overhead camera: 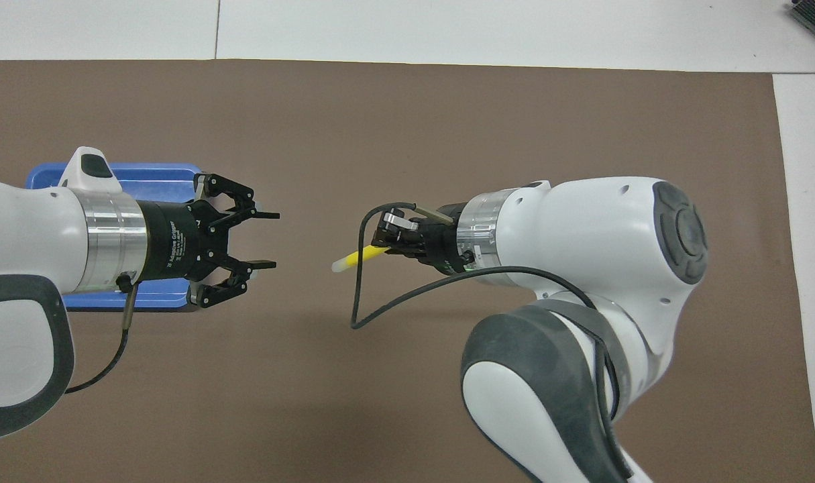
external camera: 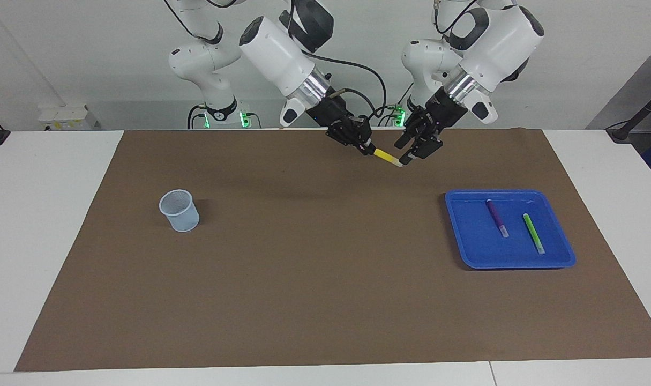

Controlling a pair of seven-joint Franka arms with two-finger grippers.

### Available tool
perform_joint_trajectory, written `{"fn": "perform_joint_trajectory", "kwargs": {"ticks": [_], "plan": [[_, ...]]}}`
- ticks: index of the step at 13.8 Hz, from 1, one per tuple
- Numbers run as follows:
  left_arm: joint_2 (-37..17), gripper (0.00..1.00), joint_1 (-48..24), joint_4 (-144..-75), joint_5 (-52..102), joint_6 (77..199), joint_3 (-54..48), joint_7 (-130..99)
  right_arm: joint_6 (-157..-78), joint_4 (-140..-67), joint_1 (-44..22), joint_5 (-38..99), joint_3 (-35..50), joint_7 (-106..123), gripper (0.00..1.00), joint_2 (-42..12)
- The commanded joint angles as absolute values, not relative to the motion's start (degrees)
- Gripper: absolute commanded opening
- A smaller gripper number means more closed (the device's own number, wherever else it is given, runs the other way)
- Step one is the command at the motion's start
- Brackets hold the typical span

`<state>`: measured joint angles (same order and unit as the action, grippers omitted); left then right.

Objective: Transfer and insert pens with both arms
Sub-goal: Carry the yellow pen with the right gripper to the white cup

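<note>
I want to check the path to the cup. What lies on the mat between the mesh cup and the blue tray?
Nothing: between the mesh cup and the blue tray only bare brown mat shows in the facing view.

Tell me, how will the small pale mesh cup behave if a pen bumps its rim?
The small pale mesh cup looks light, so it may slide on the brown mat if bumped. It is narrower at its base than at its rim, so a sideways knock near the top could tip it. It stands alone with nothing bracing it.
</note>
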<state>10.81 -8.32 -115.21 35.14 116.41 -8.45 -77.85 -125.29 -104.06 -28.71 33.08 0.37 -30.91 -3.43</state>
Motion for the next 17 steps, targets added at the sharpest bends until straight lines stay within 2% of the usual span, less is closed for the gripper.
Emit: {"fn": "perform_joint_trajectory", "kwargs": {"ticks": [1, 6, 10, 13, 15, 17], "plan": [[15.6, 0.61, -5.2, -121.2, 35.9, 113.4, -7.8, -61.8, -116.9, -104.2, -25.1, 27.4, 0.7, -20.1, 0.0, -1.9], [17.0, 0.58, 5.1, -121.7, 33.0, 104.1, -7.7, -33.5, -102.9, -103.6, -18.2, 14.2, 0.6, -0.4, 0.0, 0.5], [17.1, 0.54, 7.3, -121.5, 24.7, 102.7, -7.6, -17.8, -98.4, -103.8, -13.9, -1.1, 0.6, 21.1, 0.0, 2.4], [16.8, 0.54, 9.8, -121.3, 20.1, 102.7, -7.6, -6.5, -101.3, -106.1, -9.8, -8.9, 0.6, 33.6, 0.0, 2.9], [16.5, 0.55, 11.7, -121.2, 17.2, 103.4, -7.6, -1.0, -109.7, -110.4, -6.3, -10.1, 0.6, 40.5, 0.0, 3.4], [16.0, 0.55, 12.7, -121.2, 13.5, 105.1, -7.6, 4.1, -113.9, -114.7, -5.4, -10.0, 0.7, 40.6, 0.0, 3.8]]}}
